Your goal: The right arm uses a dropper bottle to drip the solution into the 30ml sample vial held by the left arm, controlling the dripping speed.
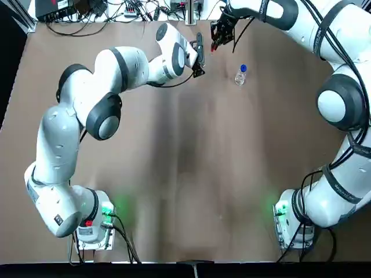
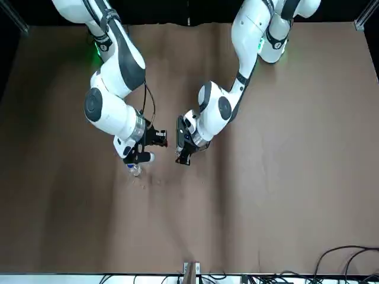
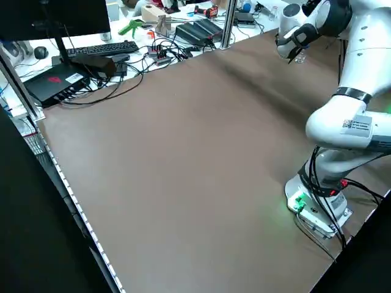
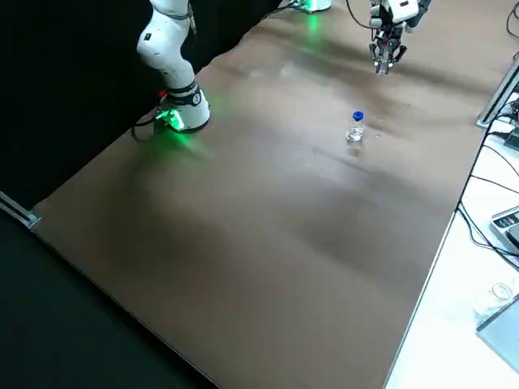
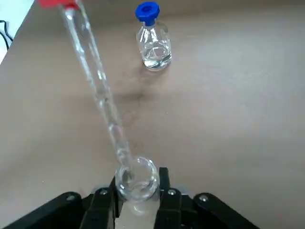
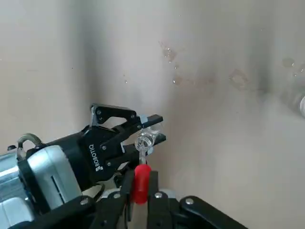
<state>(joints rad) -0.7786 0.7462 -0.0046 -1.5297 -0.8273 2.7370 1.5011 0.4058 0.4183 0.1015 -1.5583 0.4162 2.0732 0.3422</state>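
Toward the counter's [image 1: 174, 150] far edge, right of its middle, one clear bottle [image 1: 240, 77] with a blue collar stands upright, apart from both end effectors and partly filled. Several wet spots [image 6: 169, 53] dot the surface between it and the work. Cables [image 1: 75, 26] and gear lie along and past the far edge, mostly toward the far left corner.

There is one sample vial [image 5: 143, 167], one dropper [image 5: 102, 95] and one bottle. Near the far edge, the left end effector [image 5: 138, 183] grips the vial between its fingers, mouth up. The right end effector [image 6: 140, 183] pinches the dropper's red bulb, its glass tube slanting down to the vial's mouth.
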